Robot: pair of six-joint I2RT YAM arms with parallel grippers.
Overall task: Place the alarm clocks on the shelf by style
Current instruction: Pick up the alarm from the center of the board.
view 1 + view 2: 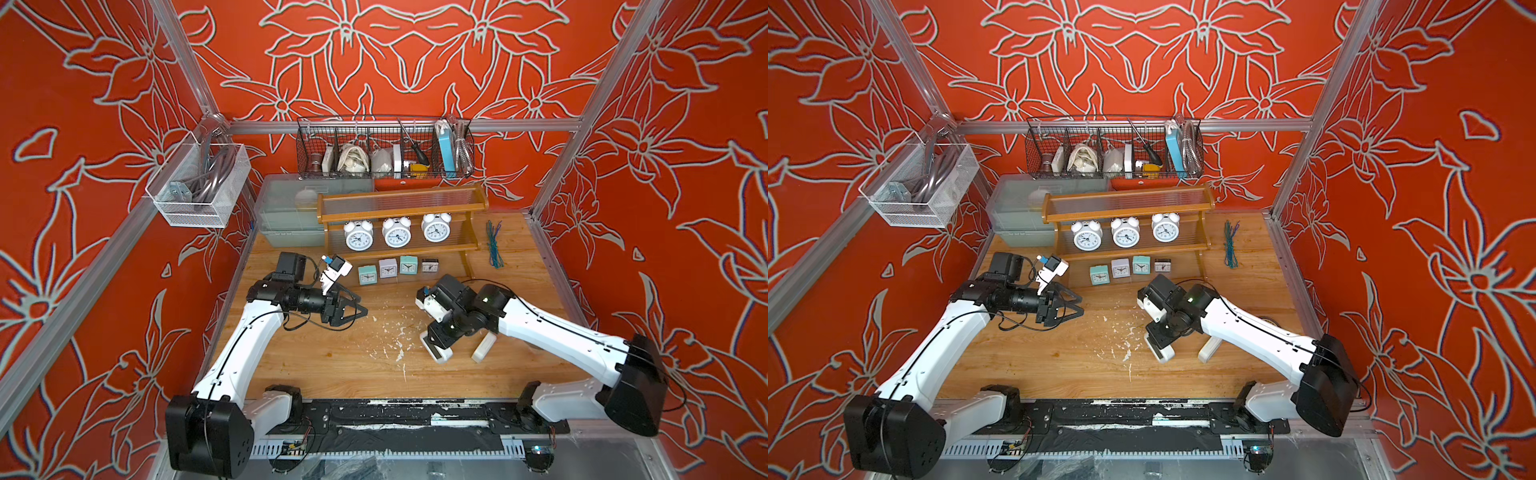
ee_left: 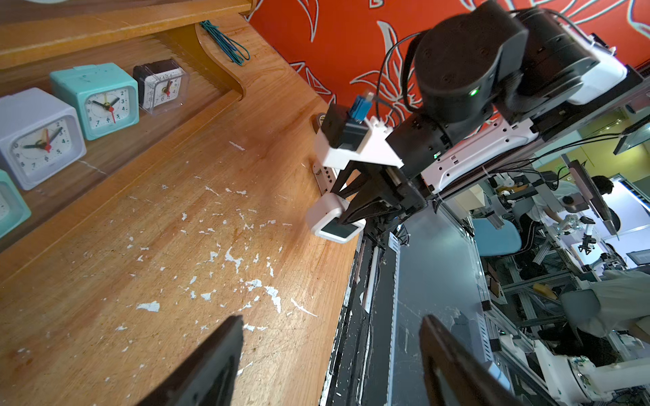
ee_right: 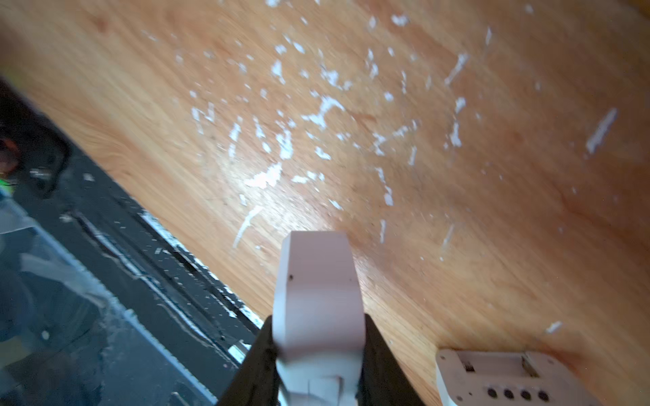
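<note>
table (image 1: 332, 374): pale wooden top with white scuffs in front of the shelf, which stands at its far edge.
shelf (image 1: 401, 216): three-tier stepped rack with an orange-brown frame and ribbed clear panels. It is the landmark for every place below and shows in both top views.
black wire basket (image 1: 384, 149): hung on the wall above and behind the shelf, filled with oddments.
translucent grey bins (image 1: 286, 208): stacked against the shelf's left end, partly behind it.
right gripper (image 3: 318, 327): in front of the shelf's right half and well apart from it. Its black jaws are pressed onto the two sides of the held digital clock.
left gripper (image 2: 330, 327): in front of the shelf's left end, above the table. Its jaws are spread wide and hold nothing.
twin-bell clocks (image 1: 358, 237) (image 1: 397, 233) (image 1: 436, 228): three round white analogs, upright in a row on the shelf's middle tier, faces forward.
held digital clock (image 1: 436, 351): white rectangle, tilted in the right gripper's pinch. Whether it touches the table cannot be told.
second digital clock (image 1: 484, 348): white, lying on the table just beside the held one, on the side away from the shelf's left end.
square clocks (image 1: 368, 275) (image 1: 387, 268) (image 1: 408, 265) (image 1: 429, 266): teal, white, teal and dark-bodied, in a row on the shelf's lowest tier.
bundle of green and blue ties (image 1: 494, 245): on the table just off the shelf's right end.
</note>
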